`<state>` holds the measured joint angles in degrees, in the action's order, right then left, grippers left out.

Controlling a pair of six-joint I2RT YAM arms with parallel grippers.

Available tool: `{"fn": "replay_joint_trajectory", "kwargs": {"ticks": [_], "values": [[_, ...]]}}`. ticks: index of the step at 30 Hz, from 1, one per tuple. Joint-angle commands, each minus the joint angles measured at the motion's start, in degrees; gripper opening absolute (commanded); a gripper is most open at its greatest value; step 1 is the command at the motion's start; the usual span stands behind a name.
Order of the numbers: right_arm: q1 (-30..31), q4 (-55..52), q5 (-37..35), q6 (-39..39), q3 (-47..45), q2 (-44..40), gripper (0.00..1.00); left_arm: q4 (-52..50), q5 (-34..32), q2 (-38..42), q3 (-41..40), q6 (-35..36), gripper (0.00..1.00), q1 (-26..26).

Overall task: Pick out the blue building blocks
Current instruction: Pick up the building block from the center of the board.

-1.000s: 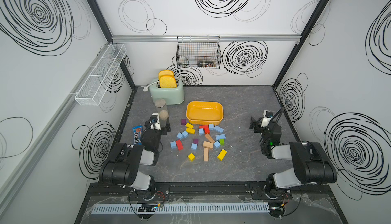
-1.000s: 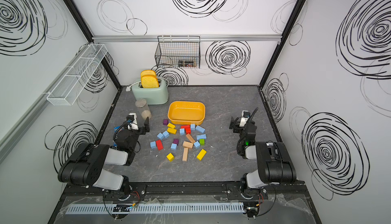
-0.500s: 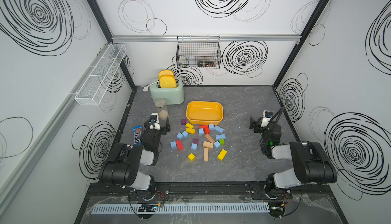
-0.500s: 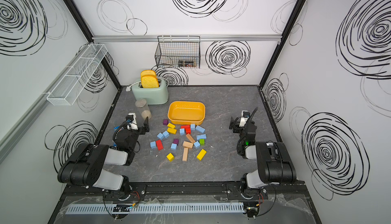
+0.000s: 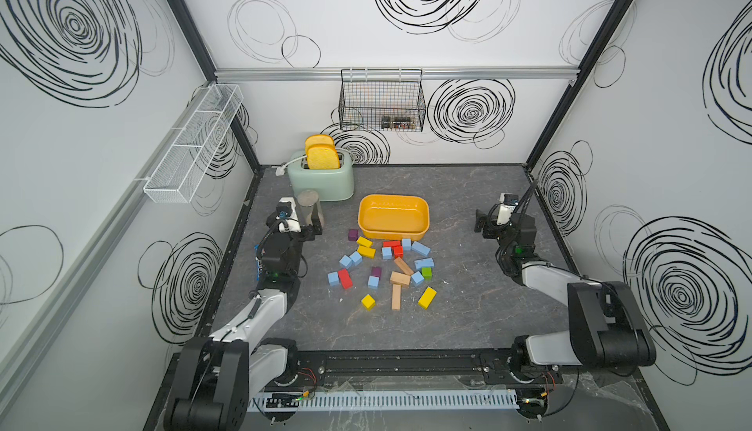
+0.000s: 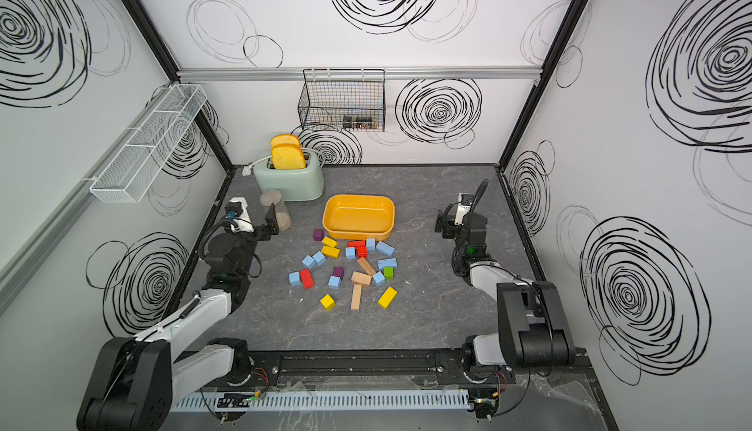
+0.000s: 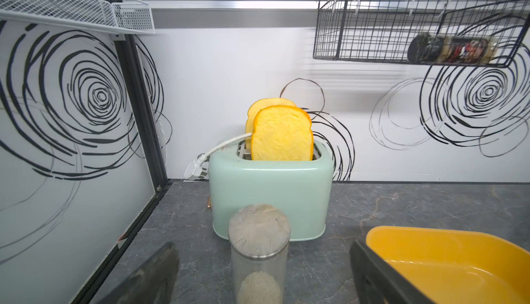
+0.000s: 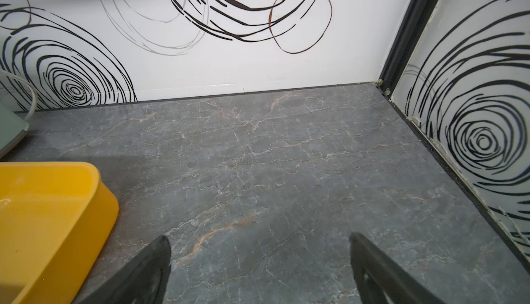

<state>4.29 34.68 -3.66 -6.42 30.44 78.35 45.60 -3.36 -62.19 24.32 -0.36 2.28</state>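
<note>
Left end effector (image 5: 312, 230) and right end effector (image 8: 259, 255) gape empty.
Blue blocks (image 5: 420, 248) lie mixed with other colours on the table (image 5: 468, 307) — a grab could drag a touching red block (image 5: 398, 251) along.

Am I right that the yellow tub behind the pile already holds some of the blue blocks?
Not quite: the yellow tub is empty; the blue building blocks all lie on the table in front of it, as both top views show.

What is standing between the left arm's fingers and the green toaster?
A clear jar with a pale lid, upright just ahead of the open left fingers, toaster behind it. The left wrist view shows it plainly.
</note>
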Motion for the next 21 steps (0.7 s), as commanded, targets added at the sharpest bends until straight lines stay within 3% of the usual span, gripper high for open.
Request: {"fn": "replay_joint_trajectory", "kwargs": {"ticks": [1, 8, 12, 21], "values": [[0.3, -10.3, -0.5, -4.6, 3.2, -3.4, 0.98, -15.0, 7.0, 2.8, 8.0, 4.7, 0.96, -0.4], [2.5, -22.9, 3.1, -6.5, 10.4, -7.7, 0.98, -35.9, 17.5, 6.5, 17.2, 11.9, 0.96, 0.1], [4.2, -28.8, 6.1, -5.4, 12.6, -10.4, 0.98, -35.6, 20.1, 9.4, 16.4, 9.6, 0.96, 1.9], [9.6, -45.5, 10.9, -7.8, 18.7, -13.3, 1.0, -48.3, 22.3, 11.0, 19.0, 8.7, 0.96, 11.0]]}}
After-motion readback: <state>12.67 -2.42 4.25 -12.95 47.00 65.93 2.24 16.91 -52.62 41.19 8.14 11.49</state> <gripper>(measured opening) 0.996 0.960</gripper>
